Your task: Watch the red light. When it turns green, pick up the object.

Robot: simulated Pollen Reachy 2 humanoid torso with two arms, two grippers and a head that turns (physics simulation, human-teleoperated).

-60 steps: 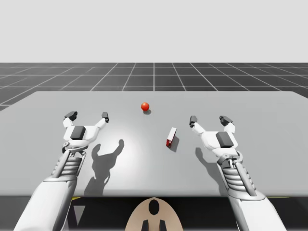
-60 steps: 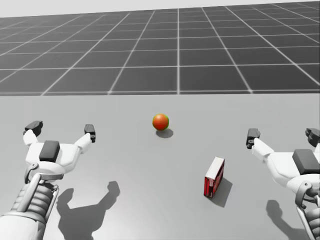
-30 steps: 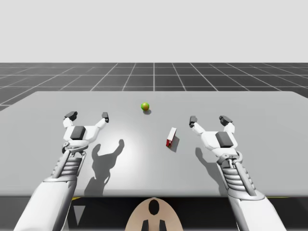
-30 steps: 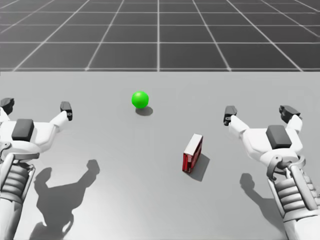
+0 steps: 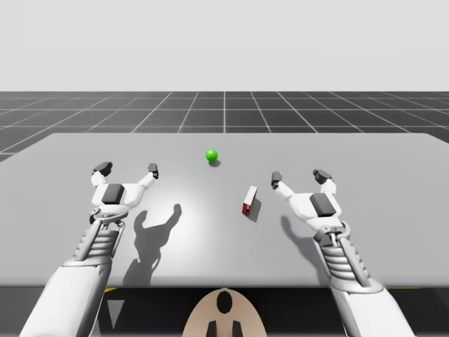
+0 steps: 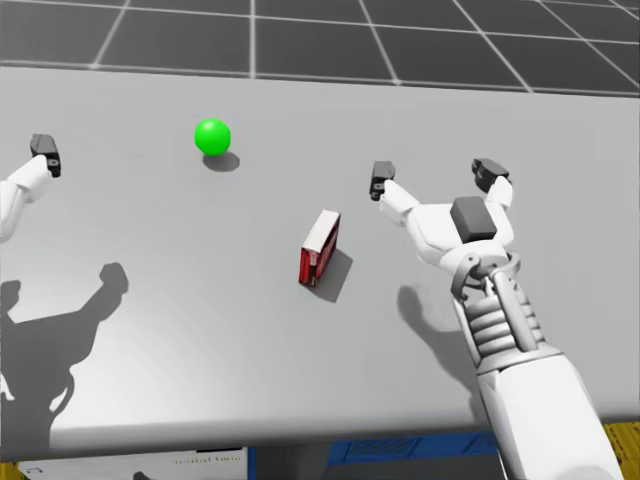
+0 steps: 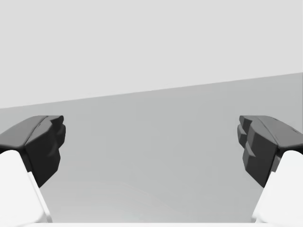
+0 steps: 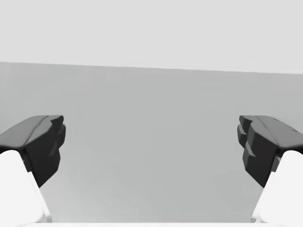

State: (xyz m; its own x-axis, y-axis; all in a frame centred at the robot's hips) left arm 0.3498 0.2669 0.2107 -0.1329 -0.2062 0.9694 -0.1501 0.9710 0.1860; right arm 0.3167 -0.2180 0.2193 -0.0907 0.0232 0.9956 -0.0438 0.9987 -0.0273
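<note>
Right gripper (image 5: 298, 176) of mine hangs spread wide near the red box (image 5: 249, 199), which stands on edge; I judge a glancing fingertip could topple it.

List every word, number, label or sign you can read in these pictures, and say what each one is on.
No text can be read.
red box: any print on its faces is too small to read.
pale strip below the front edge of the table, head view: faint marks, too blurred to read.
green light: plain, no markings.
</note>
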